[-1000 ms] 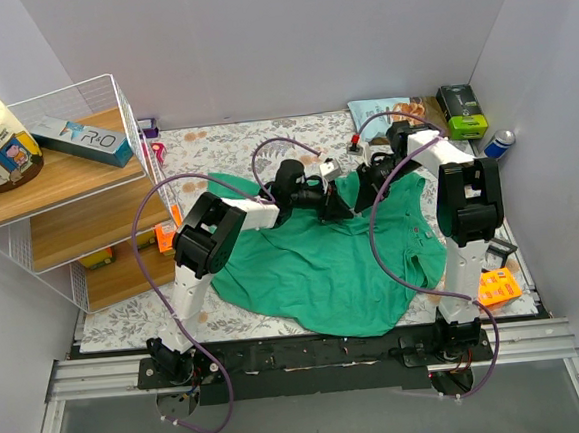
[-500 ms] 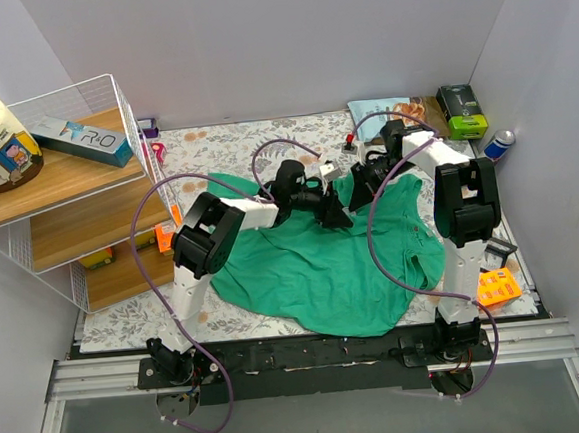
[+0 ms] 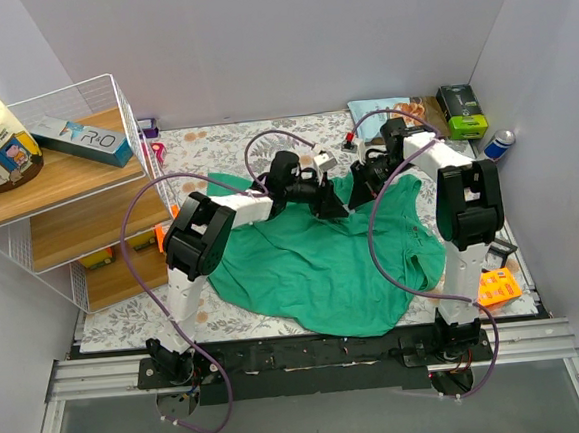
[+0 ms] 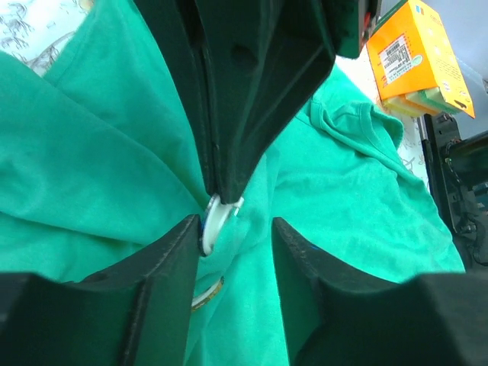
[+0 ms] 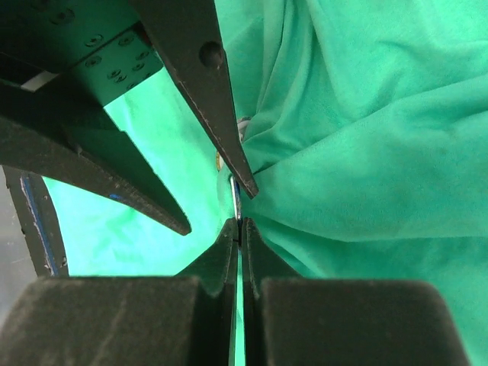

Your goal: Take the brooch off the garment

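Note:
The green garment lies spread on the mat, bunched up at its far edge where both grippers meet. The brooch shows edge-on as a small round white disc with a metal rim, and also in the right wrist view. My right gripper is shut on its rim; it comes in from the top of the left wrist view. My left gripper is open, its jaws straddling a fold of cloth, the brooch against its left finger. In the top view the left gripper and the right gripper nearly touch.
A wire shelf with boxes stands at the left. An orange box lies at the right front, a green box and a blue can at the right back. A second white ring edge shows in the cloth below the brooch.
Both grippers have stayed almost in place, still meeting at the same bunch of cloth. The garment's far edge is pulled up slightly.

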You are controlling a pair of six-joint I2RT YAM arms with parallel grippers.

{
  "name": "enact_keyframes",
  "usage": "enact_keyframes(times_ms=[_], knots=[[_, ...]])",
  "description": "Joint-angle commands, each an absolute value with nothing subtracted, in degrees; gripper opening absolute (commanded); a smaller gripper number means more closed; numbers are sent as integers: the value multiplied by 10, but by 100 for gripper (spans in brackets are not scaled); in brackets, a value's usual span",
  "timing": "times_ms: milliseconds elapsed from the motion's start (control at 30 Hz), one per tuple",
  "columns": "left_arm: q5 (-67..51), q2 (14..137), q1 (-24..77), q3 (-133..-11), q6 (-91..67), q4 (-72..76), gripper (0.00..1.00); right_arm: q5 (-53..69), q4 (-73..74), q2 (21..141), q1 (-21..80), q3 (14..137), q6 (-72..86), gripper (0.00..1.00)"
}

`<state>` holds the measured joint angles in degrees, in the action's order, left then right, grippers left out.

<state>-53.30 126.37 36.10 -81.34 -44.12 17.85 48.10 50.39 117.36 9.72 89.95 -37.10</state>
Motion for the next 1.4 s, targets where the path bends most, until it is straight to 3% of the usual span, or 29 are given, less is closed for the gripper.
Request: enact_keyframes(times_ms=[0, 333, 633, 867, 1000, 1133, 1233, 1367], knots=[[-561, 1248, 359, -856, -461, 195, 38, 469, 482, 1141, 95, 896, -371, 1], [-577, 1254, 372, -843, -430, 185, 24, 473, 483, 1139, 95, 892, -359, 1], [-586, 1257, 380, -834, -377, 158, 25, 476, 477, 1146, 88, 896, -336, 1], [-577, 1262, 384, -828, -359, 156, 32, 494, 482, 1148, 83, 895, -337, 1], [-565, 1268, 388, -827, -358, 163, 29, 504, 488, 1149, 83, 895, -344, 1], [-546, 1273, 388, -824, -380, 180, 29, 510, 503, 1148, 83, 896, -360, 1], [-526, 1280, 386, -822, -418, 209, 37, 511, 511, 1147, 83, 896, -368, 1], [-535, 1287, 384, -823, -460, 232, 33, 508, 516, 1143, 83, 893, -376, 1]])
